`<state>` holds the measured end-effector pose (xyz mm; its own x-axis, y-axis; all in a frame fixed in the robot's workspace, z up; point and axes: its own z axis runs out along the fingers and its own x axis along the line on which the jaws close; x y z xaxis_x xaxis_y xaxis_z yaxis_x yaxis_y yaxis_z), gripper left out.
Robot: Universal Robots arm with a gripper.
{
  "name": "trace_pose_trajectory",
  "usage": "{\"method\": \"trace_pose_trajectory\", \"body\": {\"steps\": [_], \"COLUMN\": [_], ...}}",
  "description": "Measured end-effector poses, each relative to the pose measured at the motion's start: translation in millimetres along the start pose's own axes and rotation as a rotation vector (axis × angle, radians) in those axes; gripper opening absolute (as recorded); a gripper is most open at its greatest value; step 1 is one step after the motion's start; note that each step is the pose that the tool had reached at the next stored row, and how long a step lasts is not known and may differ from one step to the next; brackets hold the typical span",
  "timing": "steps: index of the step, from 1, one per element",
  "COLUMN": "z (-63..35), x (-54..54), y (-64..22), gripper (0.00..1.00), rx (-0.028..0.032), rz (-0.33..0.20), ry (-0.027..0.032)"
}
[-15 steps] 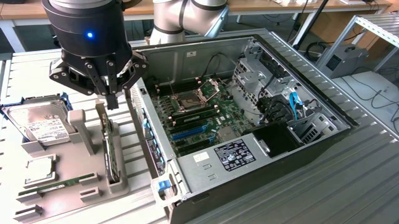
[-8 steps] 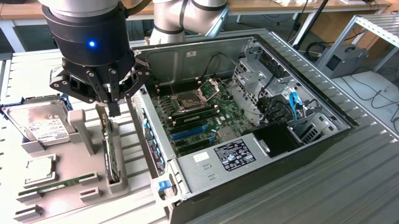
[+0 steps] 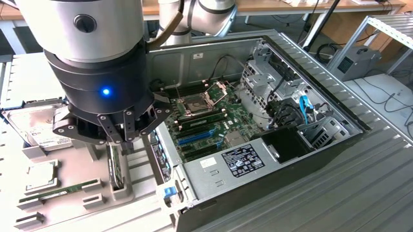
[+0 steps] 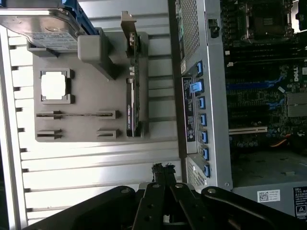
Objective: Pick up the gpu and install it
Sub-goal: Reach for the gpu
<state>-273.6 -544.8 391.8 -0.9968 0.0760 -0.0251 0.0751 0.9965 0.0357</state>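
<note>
- We see the gripper (image 3: 125,142), a black head on a silver-and-black arm, poised above the grey moulded holder (image 4: 96,96). The holder lies on the ribbed metal tabletop (image 3: 310,203), toward the exterior view's left and just beside the open grey computer case (image 3: 193,58).
- Its fingers (image 4: 158,175) are pressed together with nothing between them. We judge them empty, since the card stands apart from them in the wrist view.
- The gpu (image 4: 133,103), a thin flat black expansion card with a silvery metal end bracket (image 4: 127,24), stands on its long edge in a slot of the holder, on the side nearest the case.
- We take it that the card is kept upright so its upper edge is offered to a grasp from above. That way its connector edge already faces down, as a board slot would want.
- The other parts each have their own recess in the holder: a silver hard drive with a white label (image 3: 45,128), a square silvery processor chip (image 3: 40,176) and a narrow green memory stick (image 3: 61,191). All are well apart from the fingers.
- The case lies on its side with the panel off, so the green motherboard (image 3: 213,116) faces up and its slots can be reached from above.
- By our judgement the task is at its start: the gpu is not yet lifted.
</note>
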Motion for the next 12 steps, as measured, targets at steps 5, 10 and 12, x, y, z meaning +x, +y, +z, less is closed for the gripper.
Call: {"method": "trace_pose_trajectory", "body": {"steps": [5,10,12], "z": [0.0,0.5,0.8], "x": [0.2,1.7,2.1], "y": [-0.5,9.1,13.0], "gripper": [0.11,0.11,0.11], "rx": [0.0001,0.0001,0.0001], "rz": [0.000,0.000,0.000], "ry": [0.0000,0.0000,-0.0001]}}
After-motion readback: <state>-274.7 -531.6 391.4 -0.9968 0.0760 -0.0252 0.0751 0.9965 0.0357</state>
